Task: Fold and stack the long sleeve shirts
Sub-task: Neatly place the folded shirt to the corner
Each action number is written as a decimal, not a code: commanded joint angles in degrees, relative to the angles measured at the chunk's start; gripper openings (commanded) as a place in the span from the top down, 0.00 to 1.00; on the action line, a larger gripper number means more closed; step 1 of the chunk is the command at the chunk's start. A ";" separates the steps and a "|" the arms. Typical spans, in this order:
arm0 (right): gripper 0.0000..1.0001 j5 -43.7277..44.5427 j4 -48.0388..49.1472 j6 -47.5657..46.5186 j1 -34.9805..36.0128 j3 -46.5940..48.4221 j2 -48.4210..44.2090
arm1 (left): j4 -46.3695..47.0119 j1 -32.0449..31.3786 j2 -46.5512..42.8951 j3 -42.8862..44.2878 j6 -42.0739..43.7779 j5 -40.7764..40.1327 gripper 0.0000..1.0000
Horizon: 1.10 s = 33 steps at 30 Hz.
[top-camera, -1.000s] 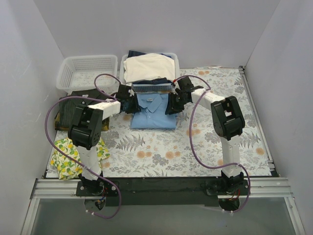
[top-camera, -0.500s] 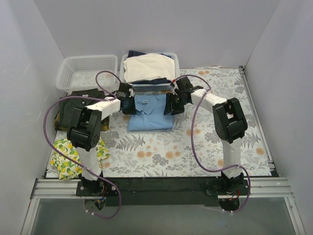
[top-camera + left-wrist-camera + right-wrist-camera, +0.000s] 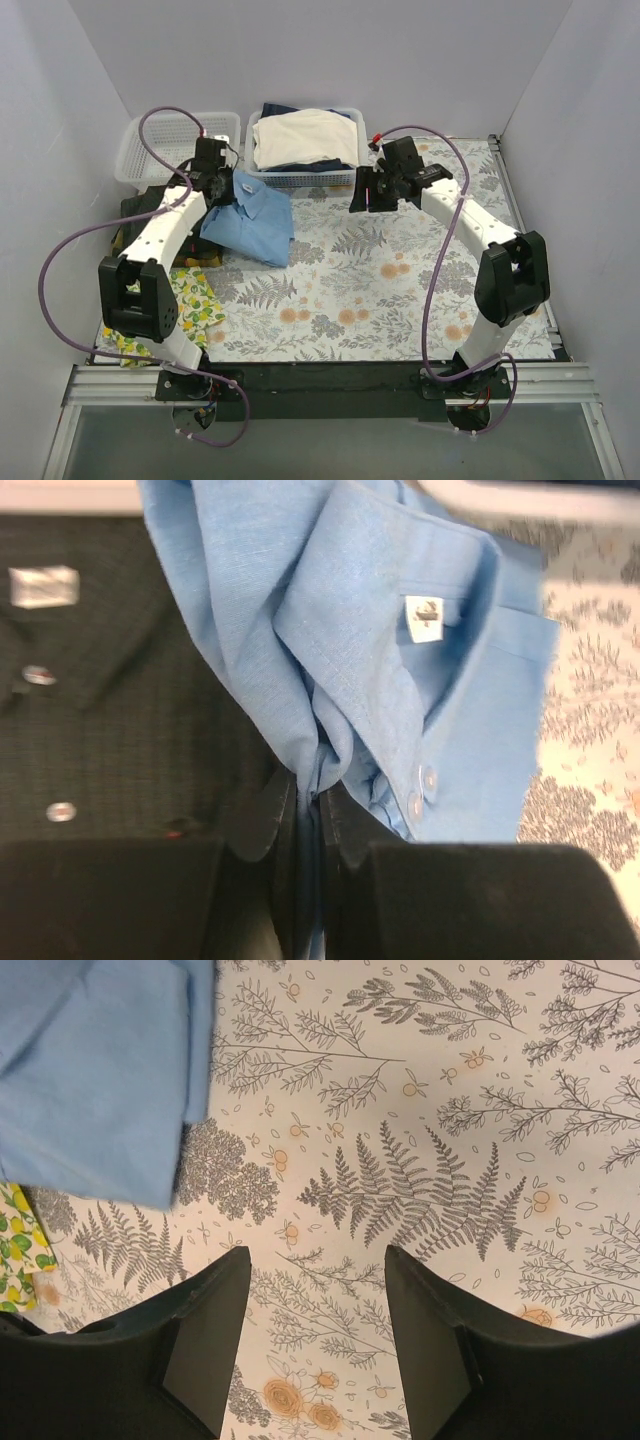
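Two shirts are in view. Item one, the blue shirt (image 3: pixel 252 215), is held at its far-left edge by the left gripper (image 3: pixel 213 180). The cloth is bunched at the grip and drapes toward the middle of the table (image 3: pixel 400 300), and its near-right portion lies on the fern-print surface. In the left wrist view the jaws are pressed together on a fold of the blue fabric beside the button strip. Nothing separates the fingers (image 3: pixel 262 815) except the pinched cloth. The collar (image 3: pixel 350 590) and a small white label (image 3: pixel 425 617) face the camera.

Item two, the dark shirt (image 3: pixel 150 208), lies flat at the left edge of the table under the left arm, just in front of the empty white basket (image 3: pixel 140 150). In the wrist view the blue cloth hangs over part of it. Whether the two touch cannot be told.

The right gripper (image 3: pixel 318 1260) has its jaws wide apart and holds nothing. It sits above bare table surface, to the right of the blue shirt and apart from it.

Other items:
- The second basket (image 3: pixel 300 178), far centre, holds folded cream garments (image 3: pixel 305 135) on darker ones.
- The lemon-print cloth (image 3: pixel 195 300) lies at the near left, beside the left arm.
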 commanded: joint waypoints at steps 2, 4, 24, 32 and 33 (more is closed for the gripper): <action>0.35 -1.49 -1.58 0.45 -0.03 -3.03 -3.30 | -1.70 4.02 -5.29 4.60 5.28 -5.34 1.00; 0.35 -2.11 -1.49 0.62 0.06 -3.64 -3.92 | -1.62 5.44 -5.20 5.39 6.33 -6.39 1.00; 0.36 -4.75 -2.63 0.97 0.23 -0.92 -1.11 | 0.50 29.26 0.76 9.62 3.44 0.11 1.00; 0.36 -5.80 -2.81 1.06 0.24 0.39 0.56 | 3.57 32.24 1.38 1.79 0.98 -7.36 0.67; 0.36 -6.15 -2.90 1.06 0.24 0.57 0.91 | 2.61 32.34 1.82 2.14 0.63 -7.98 0.39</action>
